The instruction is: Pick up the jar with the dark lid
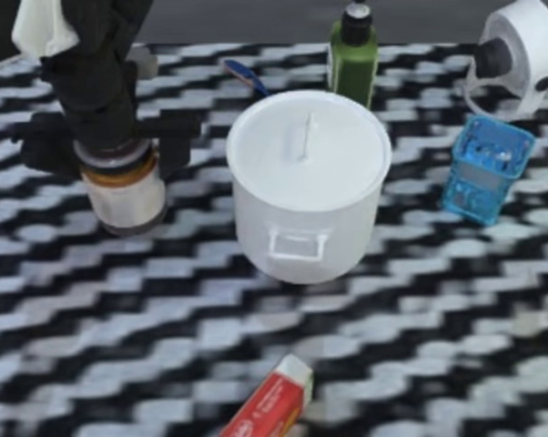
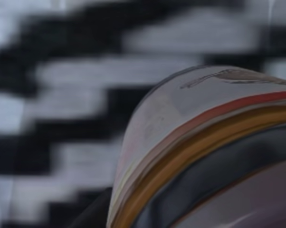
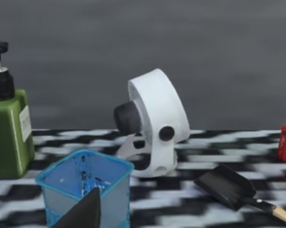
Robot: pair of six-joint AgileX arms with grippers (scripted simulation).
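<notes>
Top view: left gripper (image 1: 110,150) clenching the jar (image 1: 124,196), left of the pot (image 1: 306,187). Seemingly lifting; raising clear possibly remaining. Right gripper out of sight.

Black-and-white zigzag tablecloth (image 1: 119,309); white pot (image 1: 308,187); green bottle (image 1: 352,56) (black cap); blue translucent cup (image 1: 486,169).

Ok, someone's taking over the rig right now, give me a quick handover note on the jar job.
Left pincer: at the table's left, shut on the jar around its lid end, with the white body showing below it.
Right pincer: out of the top view; its wrist camera faces the blue bin and white fan at the right.
Done: jar gripped, left of the white pot.
Left: whether it is off the table yet I cannot tell, so confirm the lift and hold steady.
</notes>
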